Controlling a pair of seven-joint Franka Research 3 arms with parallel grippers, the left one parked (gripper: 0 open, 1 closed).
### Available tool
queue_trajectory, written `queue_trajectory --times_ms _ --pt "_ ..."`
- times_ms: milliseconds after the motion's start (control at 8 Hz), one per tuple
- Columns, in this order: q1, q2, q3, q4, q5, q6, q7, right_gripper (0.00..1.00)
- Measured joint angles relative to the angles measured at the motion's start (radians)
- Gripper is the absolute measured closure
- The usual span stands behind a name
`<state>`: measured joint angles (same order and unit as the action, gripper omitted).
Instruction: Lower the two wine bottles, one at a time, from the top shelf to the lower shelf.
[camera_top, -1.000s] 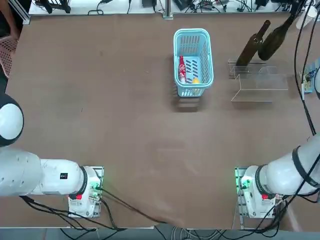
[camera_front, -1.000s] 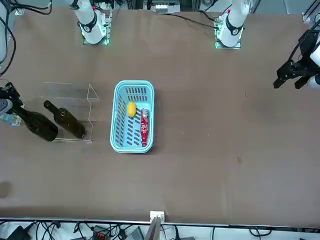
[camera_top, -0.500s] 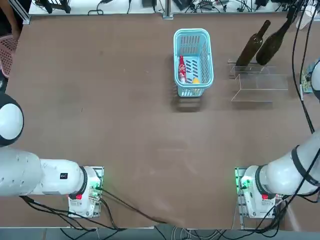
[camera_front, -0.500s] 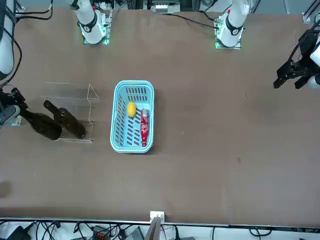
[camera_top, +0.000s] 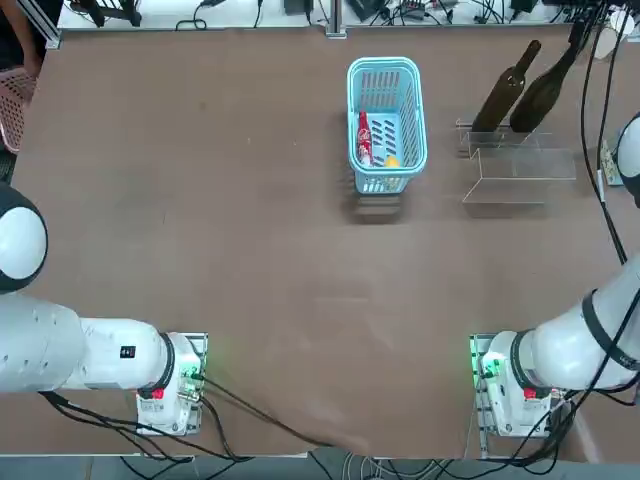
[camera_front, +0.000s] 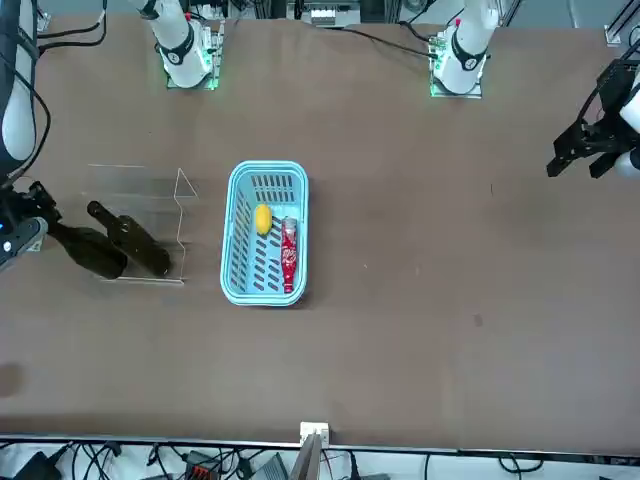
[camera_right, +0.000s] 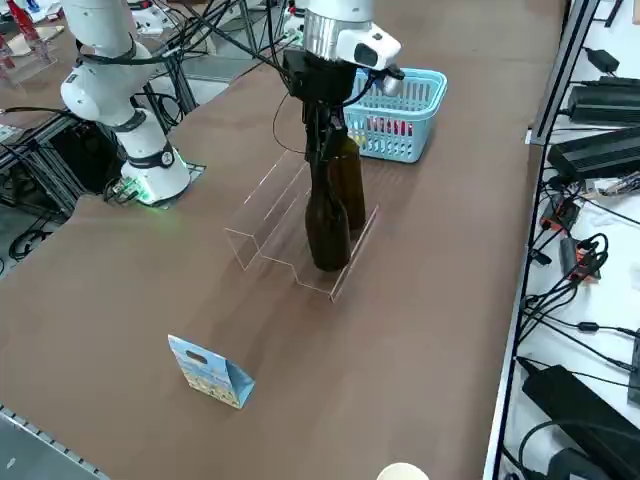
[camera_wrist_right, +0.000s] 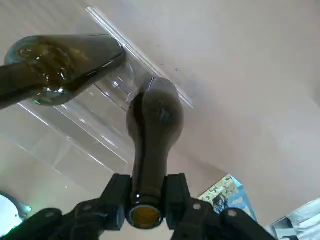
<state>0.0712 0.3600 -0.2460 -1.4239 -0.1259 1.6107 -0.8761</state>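
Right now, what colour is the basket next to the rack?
Light blue; the basket shows best in the top view.

Even, bright light from overhead; the brown matte table (camera_top: 250, 250) shows only soft shadows. Faint glints trace the clear acrylic stepped rack (camera_top: 520, 165). Wrist view washes pale, its edges soft.

Right tool (camera_wrist_right: 146, 202) points straight down from an upright wrist, fingers (camera_wrist_right: 176, 192) clamped tight; arm extended forward.

The brown tabletop (camera_top: 200, 200) carries a clear stepped rack (camera_top: 515, 165), a light-blue basket (camera_top: 386, 120) and a small printed card (camera_right: 210, 372).
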Motion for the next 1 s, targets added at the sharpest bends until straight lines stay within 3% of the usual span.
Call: queue_trajectory --times_ms 750,1000 --pt "-0.001 0.023 0.000 -0.002 0.002 0.005 0.000 0.57" --pt "0.000 0.017 0.000 0.003 0.002 0.005 0.000 0.26"
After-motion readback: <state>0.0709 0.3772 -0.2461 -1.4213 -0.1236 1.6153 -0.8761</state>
